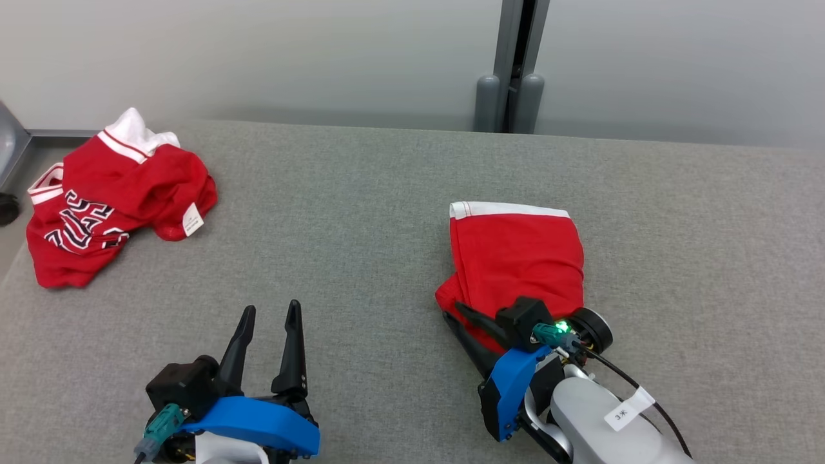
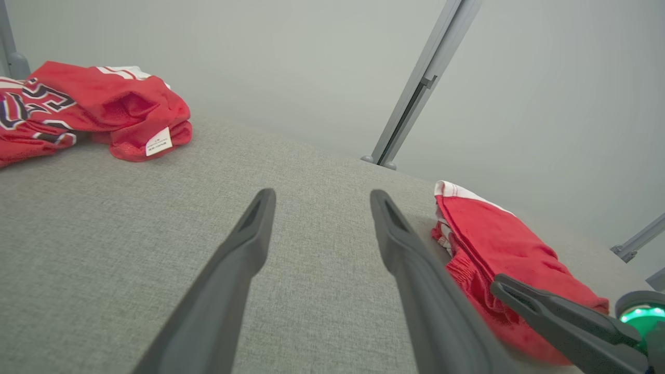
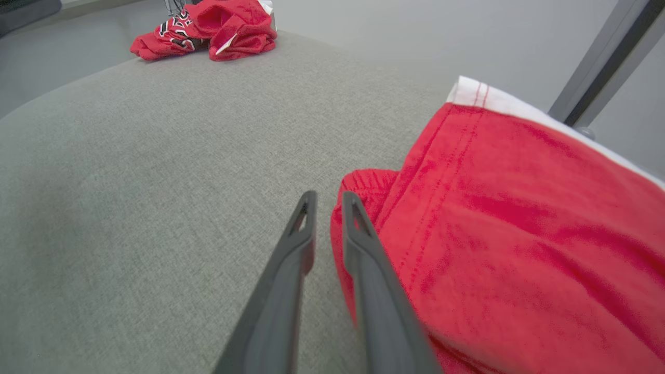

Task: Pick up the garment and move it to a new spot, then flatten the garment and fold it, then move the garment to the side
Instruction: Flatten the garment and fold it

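1. In the head view the near edge of the red garment (image 1: 515, 258) is covered by the right gripper (image 1: 451, 309) and its wrist, so that hem is hidden.
2. In the right wrist view the garment's right side runs off the frame.
3. The second red jersey (image 1: 109, 200) lies crumpled at the desk's (image 1: 361, 225) far left corner. Its lettering is creased and its small white label cannot be read.
4. The garment lies folded, white band at the far edge, right of the desk's centre and well apart from the jersey.
5. The right fingers (image 3: 358, 244) are almost together with a thin slit between them. Some red cloth shows in the slit, and one finger lies against the garment's left edge.
6. The left gripper (image 1: 271, 308) hovers with its fingers wide apart, holding and touching nothing.
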You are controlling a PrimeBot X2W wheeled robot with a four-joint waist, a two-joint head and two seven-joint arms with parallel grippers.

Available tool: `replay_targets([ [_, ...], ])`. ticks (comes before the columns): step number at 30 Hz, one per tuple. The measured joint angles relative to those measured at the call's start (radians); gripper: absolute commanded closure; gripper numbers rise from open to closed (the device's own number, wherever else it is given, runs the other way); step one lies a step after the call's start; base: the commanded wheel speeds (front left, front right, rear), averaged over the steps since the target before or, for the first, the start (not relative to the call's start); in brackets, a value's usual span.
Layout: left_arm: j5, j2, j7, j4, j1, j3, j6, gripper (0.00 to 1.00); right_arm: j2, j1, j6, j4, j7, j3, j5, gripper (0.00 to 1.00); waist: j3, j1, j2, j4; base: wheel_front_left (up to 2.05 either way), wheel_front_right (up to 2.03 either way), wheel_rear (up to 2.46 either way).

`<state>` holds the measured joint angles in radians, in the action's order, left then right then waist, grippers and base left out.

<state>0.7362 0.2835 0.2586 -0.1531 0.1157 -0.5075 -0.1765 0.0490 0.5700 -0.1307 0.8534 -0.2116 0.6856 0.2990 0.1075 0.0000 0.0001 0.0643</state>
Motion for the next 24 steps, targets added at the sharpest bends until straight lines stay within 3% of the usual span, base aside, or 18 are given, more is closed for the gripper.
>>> replay_targets([
  [1,0.0,0.0,0.0,-0.001,-0.001,0.005,0.0,0.0,0.0,-0.001,0.0,-0.011,-0.008,-0.002,0.005,0.53,-0.003,0.0,0.0,-0.005,0.0,0.0,0.0],
  [3,-0.004,0.002,0.0,-0.002,-0.002,0.011,0.0,0.0,0.0,-0.009,0.0,-0.036,-0.022,-0.013,0.012,0.0,-0.01,0.0,0.0,-0.017,0.0,0.0,0.0],
  [9,-0.024,0.002,0.003,-0.008,-0.002,0.036,0.002,0.0,0.0,-0.079,0.0,-0.128,-0.045,-0.115,0.022,0.0,-0.04,0.0,0.0,-0.05,0.0,0.0,0.0],
  [18,-0.086,-0.054,0.003,-0.049,-0.052,0.09,0.03,0.0,0.0,-0.278,0.0,-0.282,-0.051,-0.434,-0.04,0.0,-0.1,0.0,0.0,-0.083,0.0,0.0,0.0],
  [24,-0.138,-0.07,0.003,-0.07,-0.116,0.15,0.048,0.0,0.001,-0.419,0.0,-0.363,-0.051,-0.568,-0.076,0.0,-0.117,-0.0001,0.0,-0.1,0.0,0.0,0.0],
])
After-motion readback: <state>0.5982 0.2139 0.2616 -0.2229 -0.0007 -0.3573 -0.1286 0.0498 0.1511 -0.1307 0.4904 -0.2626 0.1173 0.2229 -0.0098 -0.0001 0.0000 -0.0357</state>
